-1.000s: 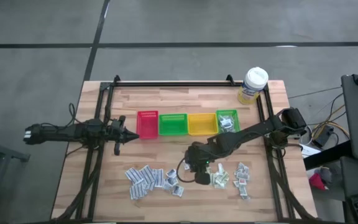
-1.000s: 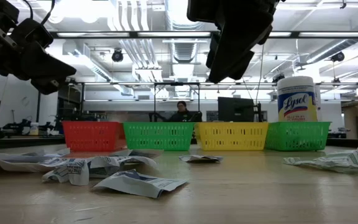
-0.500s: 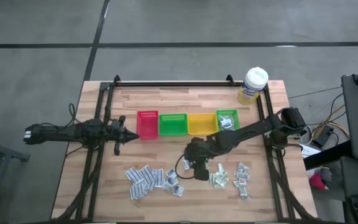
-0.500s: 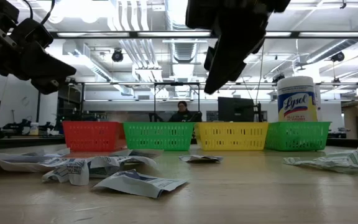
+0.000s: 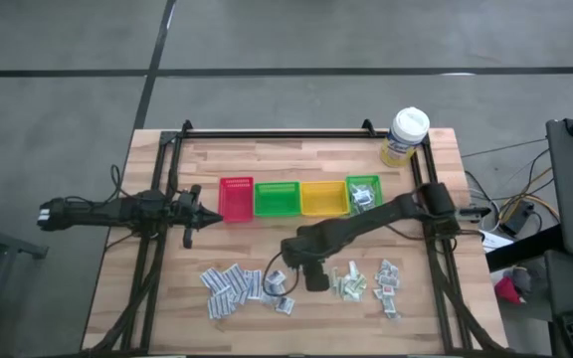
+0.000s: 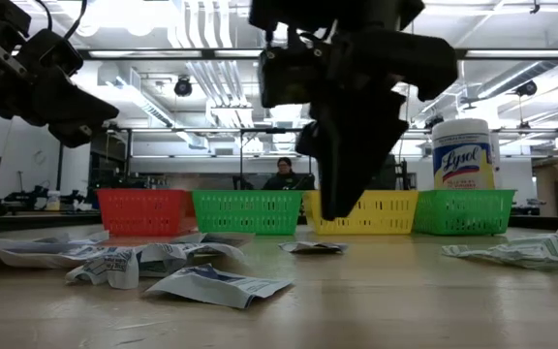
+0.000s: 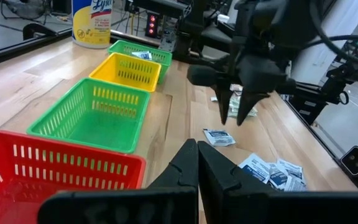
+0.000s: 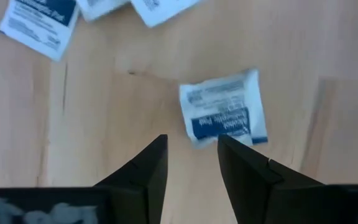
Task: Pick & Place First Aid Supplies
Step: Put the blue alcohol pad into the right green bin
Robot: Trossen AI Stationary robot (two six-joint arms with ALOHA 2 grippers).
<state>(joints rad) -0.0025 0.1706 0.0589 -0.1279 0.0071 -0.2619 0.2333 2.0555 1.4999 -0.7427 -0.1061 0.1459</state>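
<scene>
The first aid supplies lie as small flat sachets on the wooden table, in one pile point(image 5: 235, 288) at the near left and another point(image 5: 364, 283) at the near right. A single white-blue sachet point(image 8: 224, 115) lies flat between them. My right gripper point(image 8: 191, 142) hangs open just above this sachet, fingers pointing steeply down point(image 7: 232, 119), touching nothing. My left gripper point(image 5: 205, 215) waits shut beside the red bin point(image 5: 236, 199), holding nothing.
Four small bins stand in a row: red, green point(image 5: 278, 198), yellow point(image 5: 322, 197) and a second green point(image 5: 363, 192) with some sachets in it. A yellow wipes tub point(image 5: 406, 136) stands at the far right corner. A dark frame rail point(image 5: 277, 132) runs along the far edge.
My right gripper has come down toward the table and a little toward its left edge, tipping to point more steeply downward. It now hangs low over the lone white-blue sachet. The sachets have not moved.
</scene>
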